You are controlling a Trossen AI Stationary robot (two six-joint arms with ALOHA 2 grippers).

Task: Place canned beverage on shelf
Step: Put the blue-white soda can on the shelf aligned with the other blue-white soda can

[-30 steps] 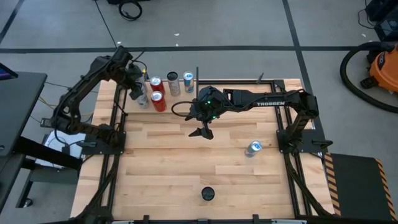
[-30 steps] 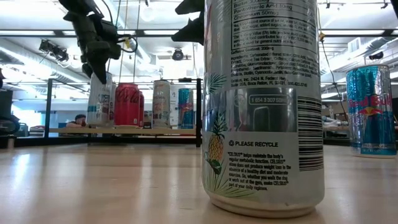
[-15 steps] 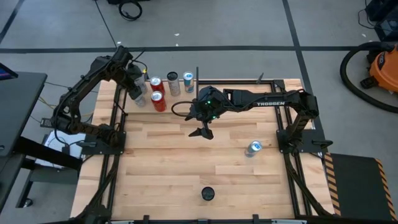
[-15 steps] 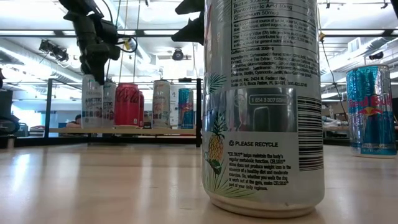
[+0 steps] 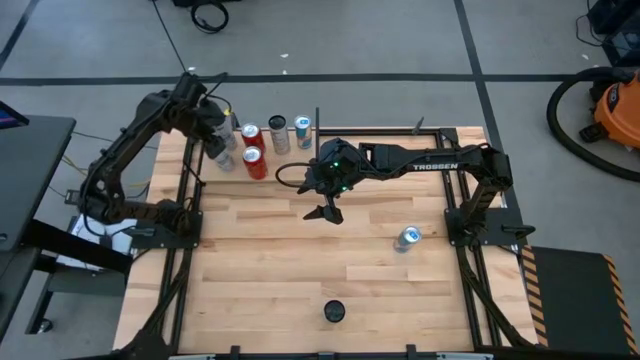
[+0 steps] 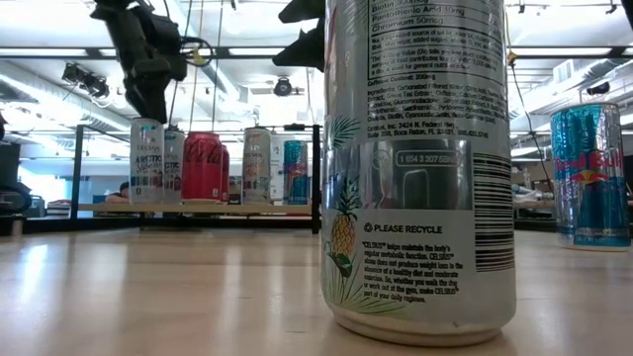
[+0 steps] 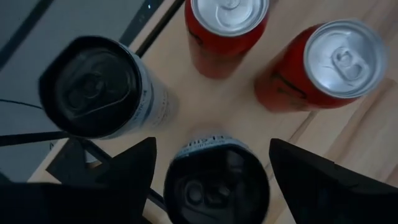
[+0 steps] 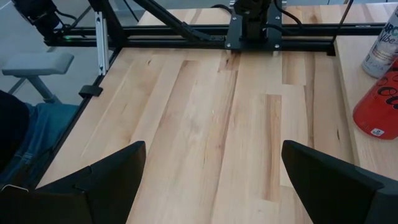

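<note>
Left gripper (image 7: 211, 168) open above slim white aluminium can (image 7: 214, 183) at pale wood shelf's (image 7: 249, 106) left edge; thin-walled, slick; you'd grip mid-body.

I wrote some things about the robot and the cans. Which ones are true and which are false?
1. The left gripper is squeezing a can. False: its fingers are open above the white can on the shelf.
2. Two red cans stand on the shelf. True.
3. The right gripper is open and holds nothing. True.
4. Both blue cans are on the shelf. False: one stands on the table, near the right arm's base.
5. The can with the pineapple is lying on its side. False: it stands upright.
</note>
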